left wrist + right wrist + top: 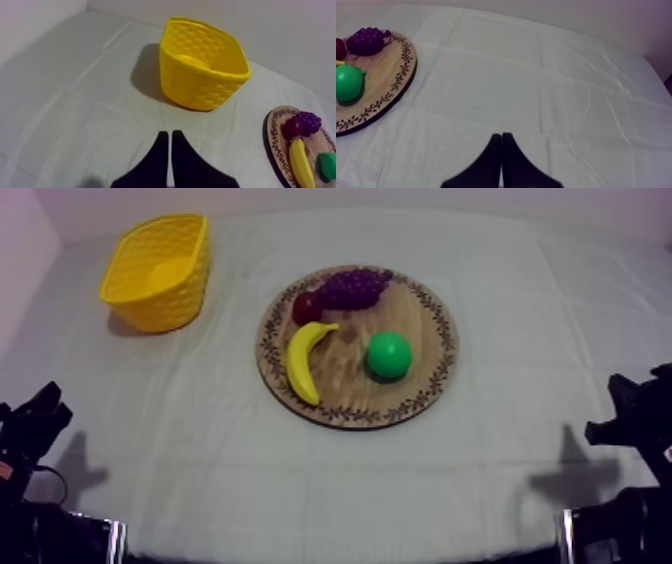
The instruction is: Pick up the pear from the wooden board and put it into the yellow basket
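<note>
Step in hand: none started, pear (388, 355) not yet grasped. It sits on the right part of the wooden board (432, 316), middle of the surface (500, 478); yellow basket (170, 300) far left. Left tool (169, 133) and right tool (501, 135) both closed on nothing, at the near corners. Next, I judge: an arm reaches in, opens, drops over the pear clear of the banana (303, 360). Count: one pear, one banana, one bunch of grapes (355, 287), one small red fruit (306, 307), one board, one basket.
</note>
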Available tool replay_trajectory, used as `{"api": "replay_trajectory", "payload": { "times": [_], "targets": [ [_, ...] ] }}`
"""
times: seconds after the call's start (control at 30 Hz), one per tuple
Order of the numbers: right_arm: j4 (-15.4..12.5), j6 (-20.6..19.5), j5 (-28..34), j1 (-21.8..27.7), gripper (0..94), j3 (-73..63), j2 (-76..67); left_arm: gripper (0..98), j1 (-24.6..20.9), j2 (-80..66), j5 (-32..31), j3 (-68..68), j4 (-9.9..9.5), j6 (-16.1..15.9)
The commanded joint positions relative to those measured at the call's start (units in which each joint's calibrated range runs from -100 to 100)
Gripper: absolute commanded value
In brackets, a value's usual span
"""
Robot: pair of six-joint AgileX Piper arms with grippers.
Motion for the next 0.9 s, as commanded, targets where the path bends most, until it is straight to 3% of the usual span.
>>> {"api": "replay_trajectory", "payload": {
  "times": [0.0,0.23,0.4,0.63,0.87],
  "targets": [
    [0.0,0.0,0.0,0.0,0.3,0.0,0.0,0.1,0.0,0.0,0.0,0.0,-0.01,0.0],
    [0.0,0.0,0.0,0.0,0.3,0.0,0.0,0.1,0.0,0.0,0.0,0.0,-0.01,0.0],
    [0.0,0.0,0.0,0.0,0.3,0.0,0.0,0.1,1.8,0.2,-5.3,0.5,-1.01,-2.9],
    [0.0,0.0,0.0,0.0,0.3,0.0,0.0,0.1,6.6,11.6,-11.3,-7.1,-5.29,-3.3],
    [0.0,0.0,0.0,0.0,0.3,0.0,0.0,0.1,11.9,33.7,-9.0,-29.5,-13.39,-0.2]
  ]
}}
